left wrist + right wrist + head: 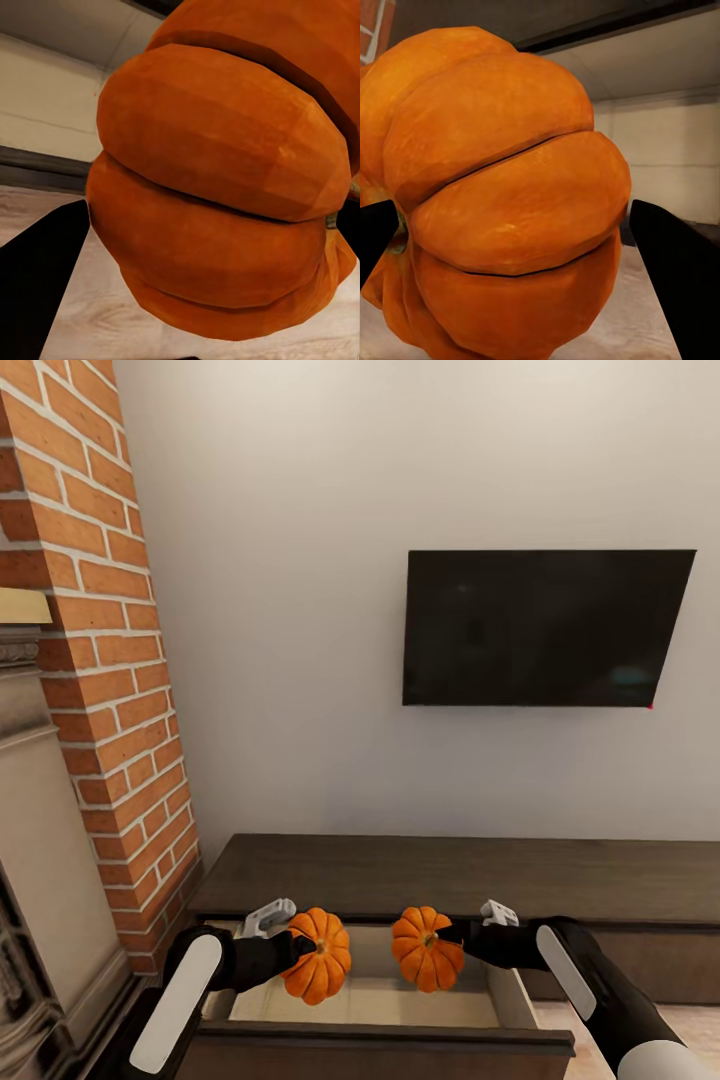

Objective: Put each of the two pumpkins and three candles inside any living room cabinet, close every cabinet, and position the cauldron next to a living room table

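Two bright-orange ribbed pumpkins hang over an open drawer of the long dark-brown cabinet. My left gripper is shut on the left pumpkin, which looms large in the left wrist view as the pumpkin beside one black finger. My right gripper is shut on the right pumpkin; in the right wrist view this pumpkin sits between two black fingers. Both pumpkins are above the drawer's pale floor, side by side and apart.
A red brick column and a carved fireplace stand at the left. A black TV hangs on the pale wall above the cabinet. The drawer's front panel is closest to me.
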Robot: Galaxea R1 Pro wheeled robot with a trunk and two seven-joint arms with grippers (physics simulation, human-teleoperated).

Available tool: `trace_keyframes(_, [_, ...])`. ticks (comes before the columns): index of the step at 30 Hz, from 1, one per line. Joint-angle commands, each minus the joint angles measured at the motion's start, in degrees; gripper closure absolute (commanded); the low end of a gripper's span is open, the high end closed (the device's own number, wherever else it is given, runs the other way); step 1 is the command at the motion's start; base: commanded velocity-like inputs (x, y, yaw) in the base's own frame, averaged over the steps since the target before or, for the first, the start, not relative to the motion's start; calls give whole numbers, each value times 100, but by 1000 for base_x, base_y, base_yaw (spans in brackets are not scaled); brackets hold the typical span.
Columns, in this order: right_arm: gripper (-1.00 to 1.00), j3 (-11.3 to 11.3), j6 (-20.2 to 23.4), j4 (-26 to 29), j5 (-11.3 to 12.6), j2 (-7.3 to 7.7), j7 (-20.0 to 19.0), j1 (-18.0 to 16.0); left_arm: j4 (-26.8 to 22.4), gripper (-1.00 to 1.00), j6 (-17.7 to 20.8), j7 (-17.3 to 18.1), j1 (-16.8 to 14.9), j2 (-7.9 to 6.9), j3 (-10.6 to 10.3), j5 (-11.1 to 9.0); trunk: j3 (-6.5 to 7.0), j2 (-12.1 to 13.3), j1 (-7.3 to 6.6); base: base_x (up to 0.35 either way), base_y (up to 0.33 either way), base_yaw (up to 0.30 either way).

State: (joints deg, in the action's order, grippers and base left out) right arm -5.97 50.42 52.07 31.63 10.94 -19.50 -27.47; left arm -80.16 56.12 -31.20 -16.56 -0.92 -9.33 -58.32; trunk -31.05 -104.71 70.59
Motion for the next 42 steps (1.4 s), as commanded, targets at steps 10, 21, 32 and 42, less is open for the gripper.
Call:
trace_keyframes(10, [100,-10,-14,-2,-17,10,-52,-4,0,100,4,-71,-5,-6,-42,-48,-7,-3,0,121,0,0])
trace_keyframes(21, [100,-10,-19,-4,-16,12,-58,-4,-8,100,4,-71,-5,-12,-39,-48,-7,-3,0,122,0,0])
trace_keyframes(32, [100,-10,-24,-3,-17,12,-84,-4,-33,100,13,-62,-5,-13,-33,-89,-7,-3,0,19,18,0])
trace_keyframes(42, [100,-9,-24,-15,-16,13,-95,-4,-34,100,13,-62,-5,-13,-33,-86,-7,-3,0,72,88,0])
